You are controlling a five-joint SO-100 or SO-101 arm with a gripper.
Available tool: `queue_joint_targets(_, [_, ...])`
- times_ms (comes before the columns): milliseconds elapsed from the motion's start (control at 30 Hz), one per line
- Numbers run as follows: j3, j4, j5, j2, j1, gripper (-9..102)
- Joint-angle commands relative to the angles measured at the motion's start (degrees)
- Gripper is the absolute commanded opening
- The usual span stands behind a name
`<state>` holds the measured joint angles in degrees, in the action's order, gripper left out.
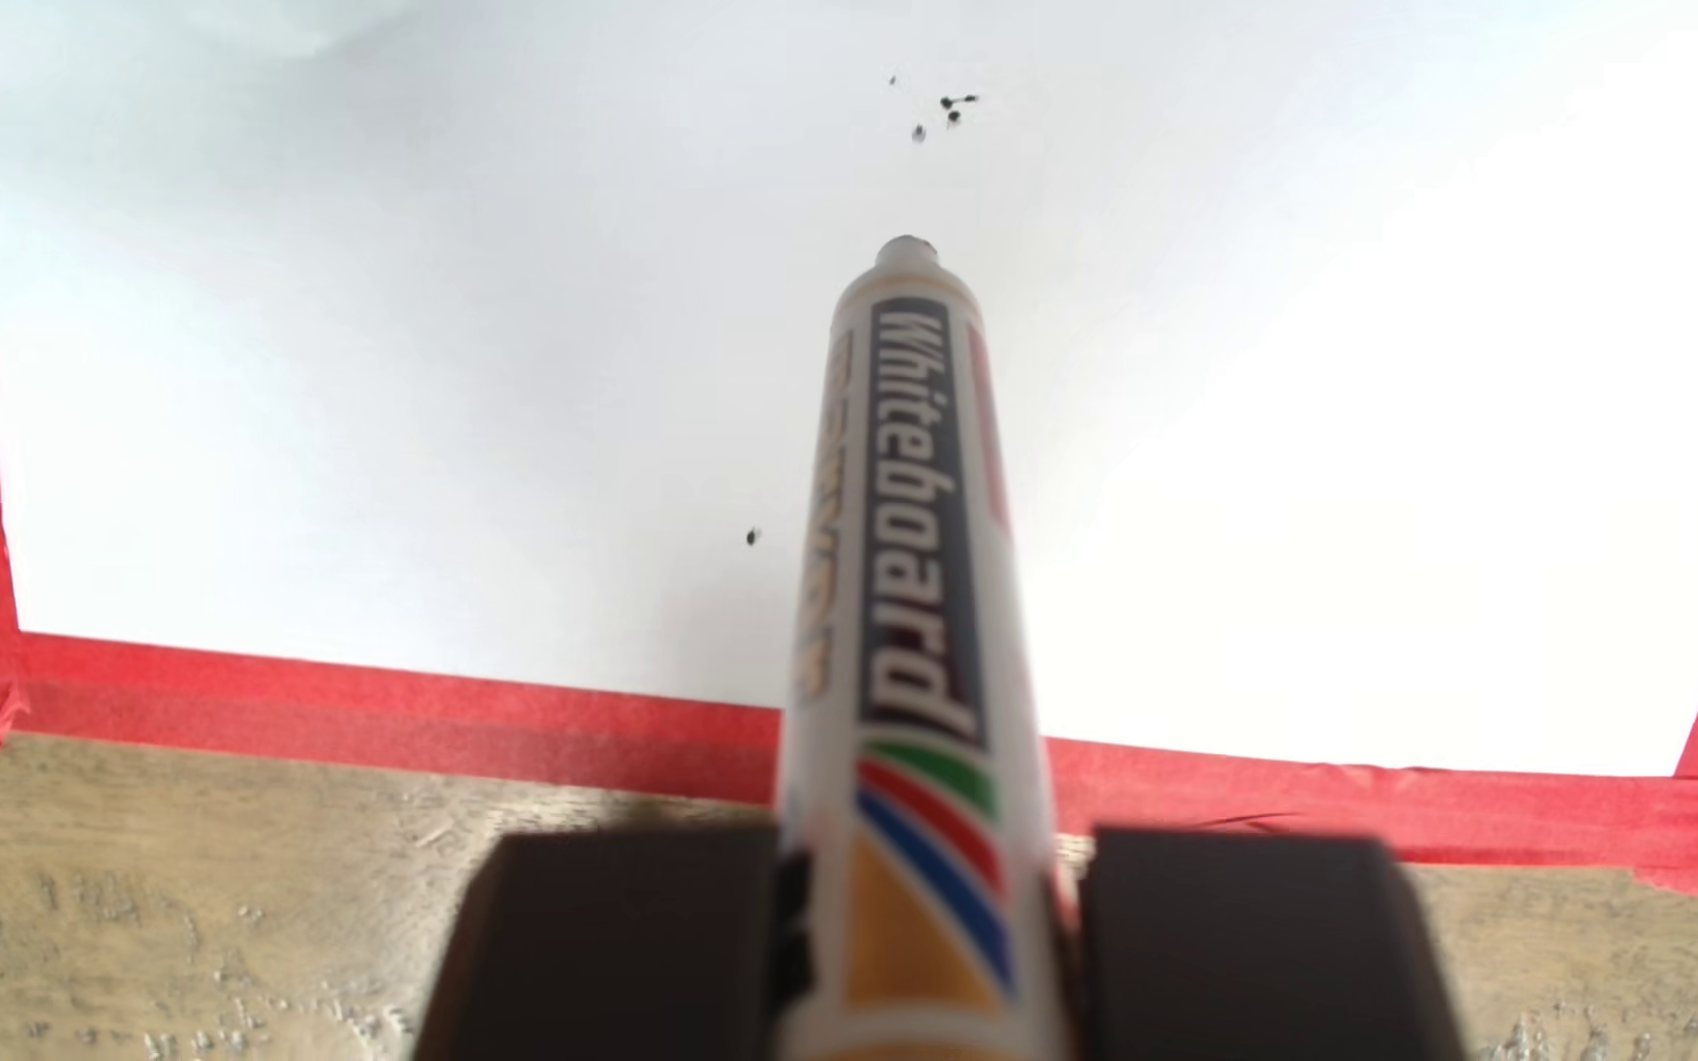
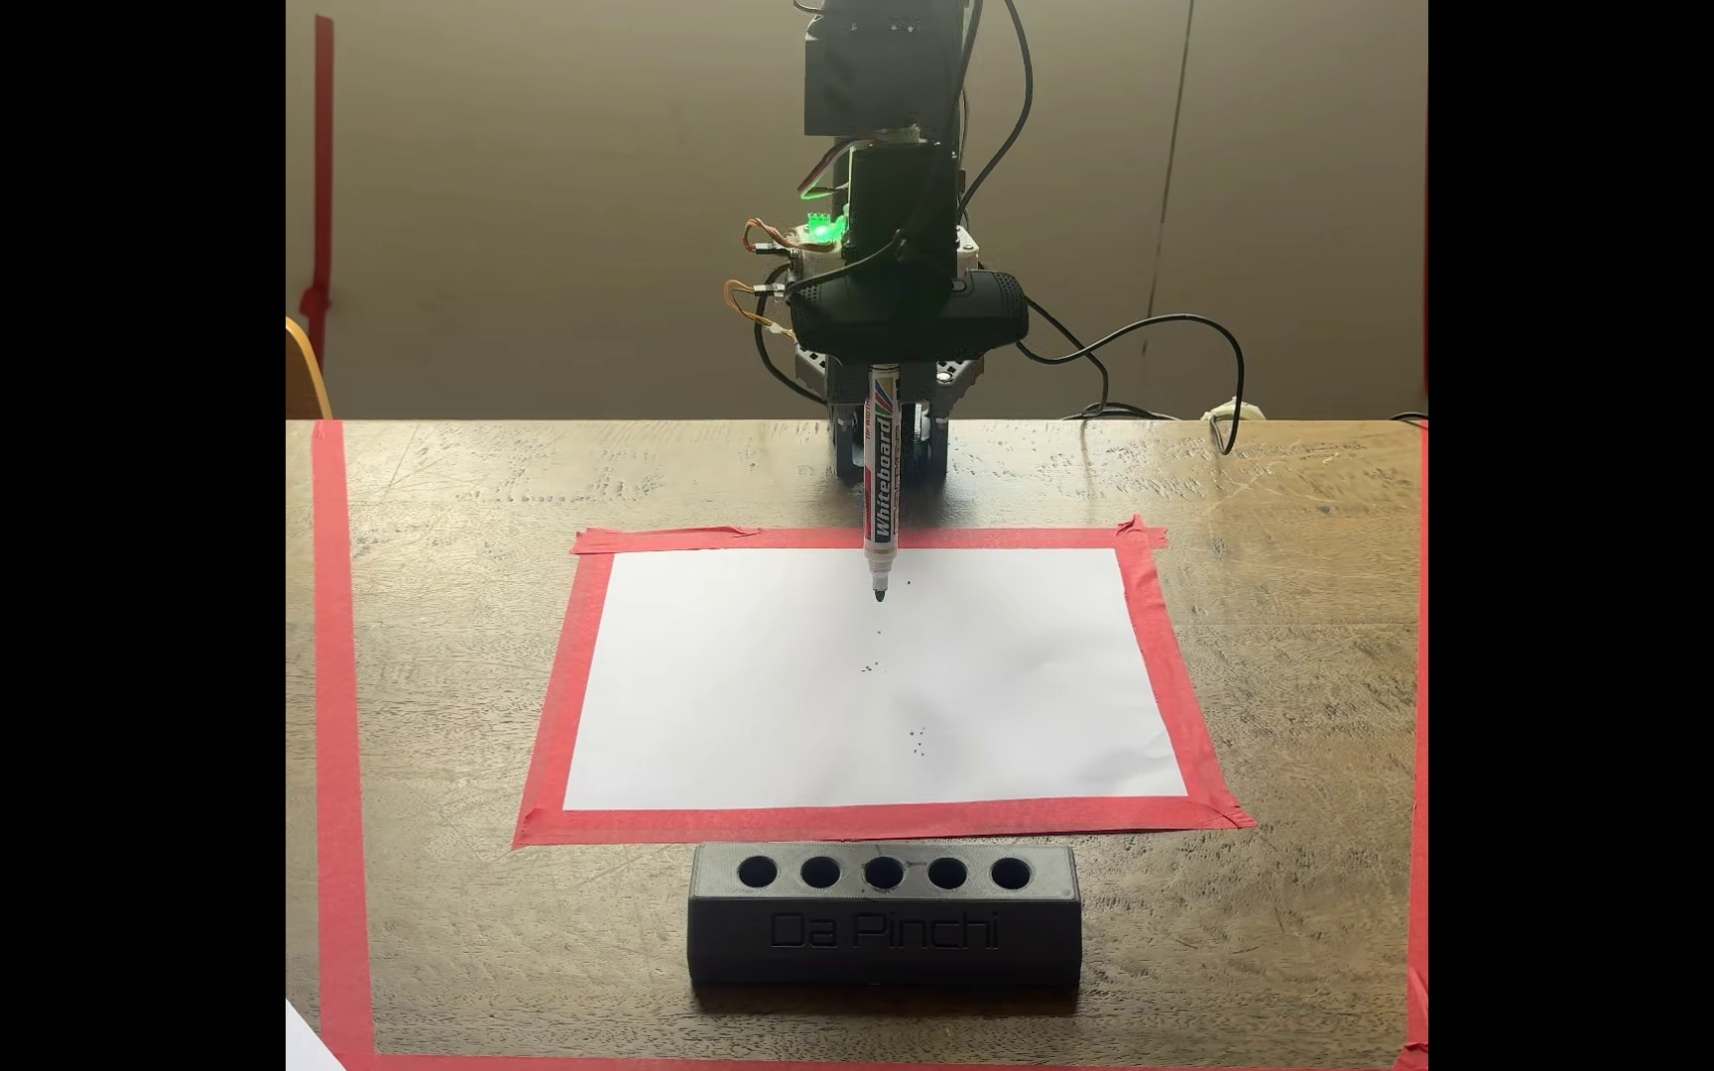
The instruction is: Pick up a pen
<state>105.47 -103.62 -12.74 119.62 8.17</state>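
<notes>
One wooden surface (image 2: 482, 638) carries everything, with red tape marking a wide border near its edges in the fixed view. At its middle lies a white sheet of paper (image 2: 729, 700), framed on all four sides by strips of red tape (image 2: 874, 822). Nearer the camera than the sheet, just beyond its taped edge, stands a dark block holder (image 2: 884, 942) with five round holes in a row along its top and the raised lettering "Da Pinchi" on its front face. At the far side of the surface the black arm (image 2: 884, 206) rises, with cables trailing from it and a green light glowing on it. The hand (image 1: 927, 918) is closed around the pen (image 1: 911, 571), its two dark fingers (image 1: 620, 939) pressed to either side of the barrel near the striped end. The pen (image 2: 880, 484) hangs upright, tip down, over the far part of the sheet; whether the tip touches the paper cannot be told. A few small black ink dots (image 2: 918, 744) are scattered on the sheet.
</notes>
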Motion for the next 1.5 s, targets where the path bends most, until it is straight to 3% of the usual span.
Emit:
queue_joint_targets(0, [-0.7, 0.6, 0.3, -0.3, -0.3, -1])
queue_joint_targets(300, [-0.3, 3.9, 0.3, -0.4, 0.2, -1])
queue_joint_targets(1467, [-0.3, 3.9, 0.4, -0.4, 0.2, -1])
